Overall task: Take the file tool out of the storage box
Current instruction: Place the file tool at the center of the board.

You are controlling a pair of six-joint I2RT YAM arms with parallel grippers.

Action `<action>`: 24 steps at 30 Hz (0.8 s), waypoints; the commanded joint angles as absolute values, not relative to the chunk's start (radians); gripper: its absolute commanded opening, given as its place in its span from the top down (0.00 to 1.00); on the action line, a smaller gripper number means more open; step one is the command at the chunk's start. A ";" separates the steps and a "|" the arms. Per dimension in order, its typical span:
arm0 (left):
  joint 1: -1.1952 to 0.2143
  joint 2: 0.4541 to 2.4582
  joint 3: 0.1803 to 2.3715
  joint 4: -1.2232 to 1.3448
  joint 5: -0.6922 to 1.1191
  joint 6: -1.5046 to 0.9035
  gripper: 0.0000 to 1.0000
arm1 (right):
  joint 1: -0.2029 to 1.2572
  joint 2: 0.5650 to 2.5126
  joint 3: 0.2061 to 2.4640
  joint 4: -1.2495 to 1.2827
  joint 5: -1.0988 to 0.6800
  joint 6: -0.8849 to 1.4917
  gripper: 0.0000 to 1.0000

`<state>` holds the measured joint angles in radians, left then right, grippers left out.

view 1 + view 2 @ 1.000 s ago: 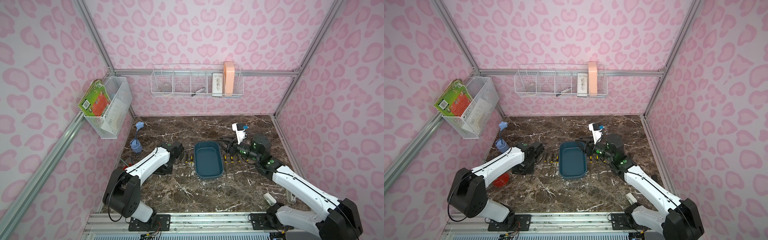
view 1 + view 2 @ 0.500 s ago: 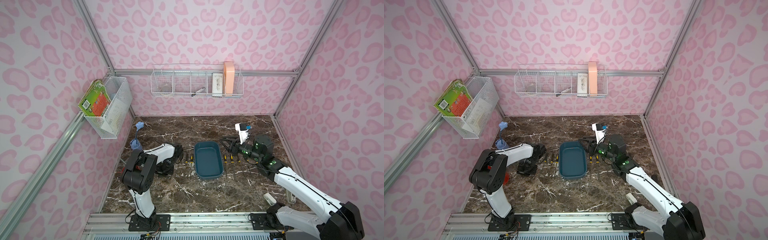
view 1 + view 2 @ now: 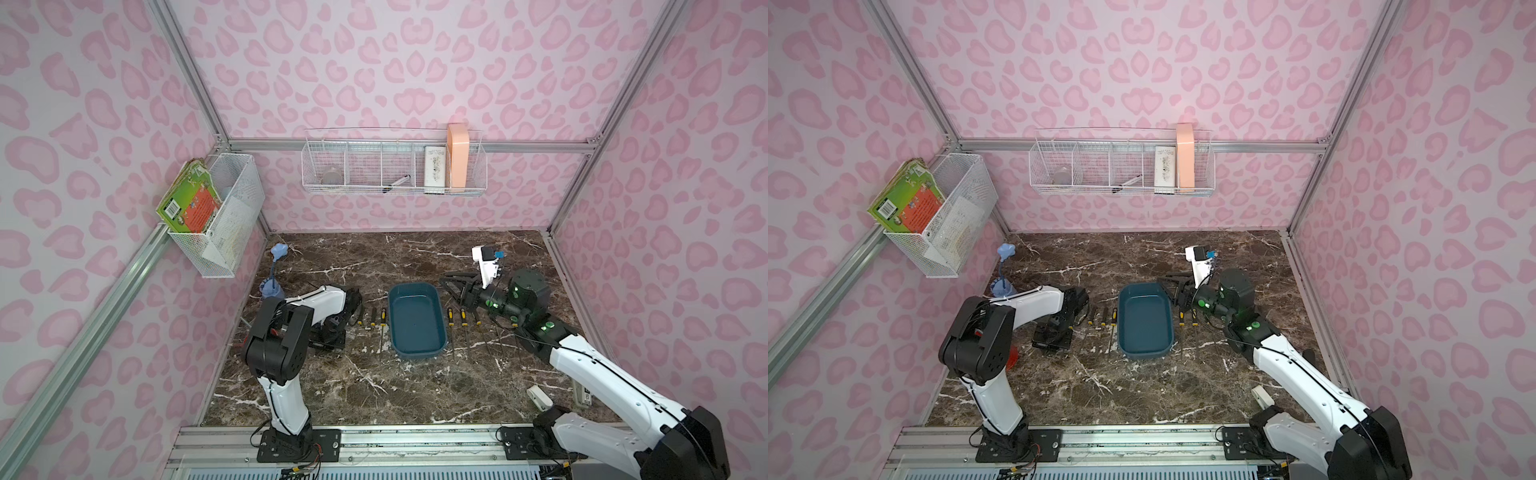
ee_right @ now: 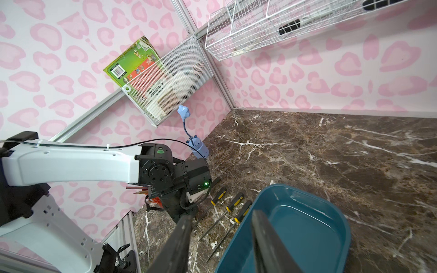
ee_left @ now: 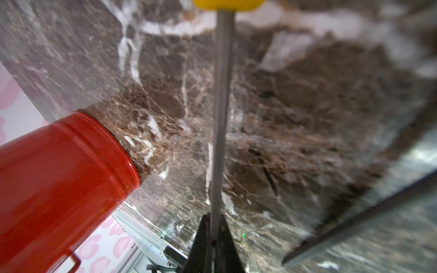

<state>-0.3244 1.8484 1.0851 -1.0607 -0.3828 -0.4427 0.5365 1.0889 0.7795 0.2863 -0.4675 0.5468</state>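
Left arm (image 3: 320,301) folded, elbow raised high, forearm angled down to the desk (image 3: 374,386) left of the storage box (image 3: 415,324). Left tool (image 5: 214,216) clamped on the thin grey shaft of a yellow-handled file (image 5: 221,94), low at the desk near a red pot (image 5: 59,177); can't tell if it touches. Right arm (image 3: 602,370) stretched out high above the desk, wrist aimed at the box's right rim. Right tool (image 4: 221,215) apart, gripping nothing. Box sits mid-desk in both top views, with other files (image 3: 462,316) lined up on the desk on either side.
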 commanded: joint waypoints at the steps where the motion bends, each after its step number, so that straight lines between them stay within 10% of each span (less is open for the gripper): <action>1: -0.321 1.864 1.103 -1.095 -0.386 -0.440 1.00 | 0.538 1.080 0.778 0.313 -0.483 0.557 0.58; 24: -0.332 1.905 1.142 -1.149 -0.395 -0.429 0.85 | 0.538 1.063 0.769 0.322 -0.476 0.551 0.58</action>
<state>-0.3321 1.8954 1.1313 -1.1236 -0.4030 -0.4423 0.5373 1.0683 0.7727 0.2966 -0.4747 0.5529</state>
